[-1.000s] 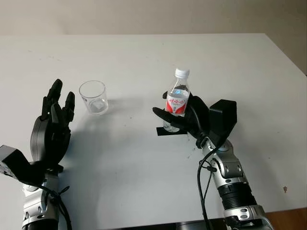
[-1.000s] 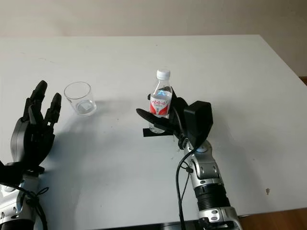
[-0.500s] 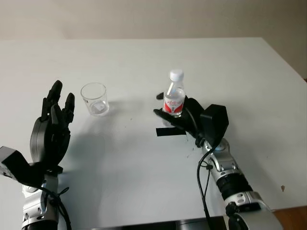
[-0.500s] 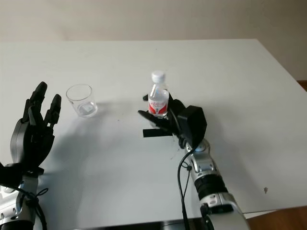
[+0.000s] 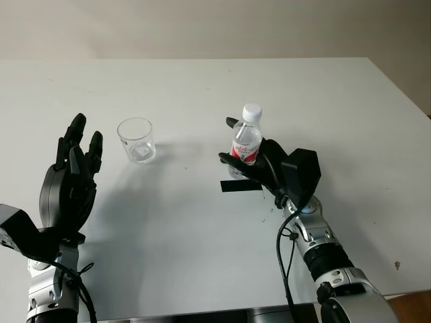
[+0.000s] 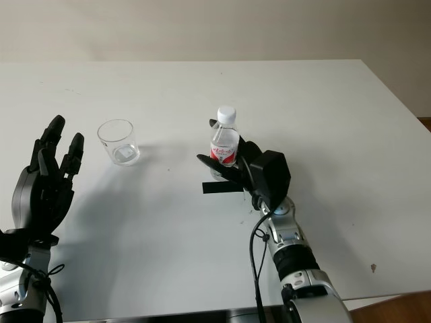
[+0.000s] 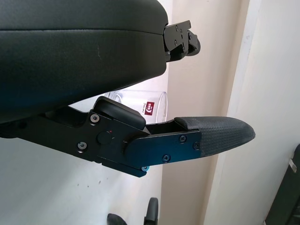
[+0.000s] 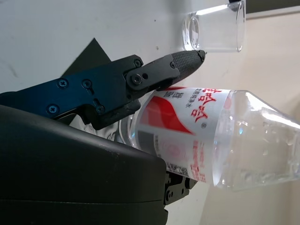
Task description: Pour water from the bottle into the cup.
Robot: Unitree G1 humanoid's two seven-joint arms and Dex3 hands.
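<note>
Your right hand [image 5: 259, 161] was loosening around the bottle [image 5: 246, 140], upright and white-capped, fingers wrapped around its red label. The bottle stood right of the cup [image 5: 136, 139], well apart, beside a black tape strip [image 5: 240, 186] on the white table [image 5: 202, 87]. Your left hand [image 5: 71, 182] was open, raised near the cup's left, holding nothing.

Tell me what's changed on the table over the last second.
The right hand has loosened its fingers around the bottle; a second ago they sat tighter about it. The bottle stands upright by the black tape strip, cap on, about where it was. The cup has not moved, and the left hand stays open, raised near the table's left side.
</note>
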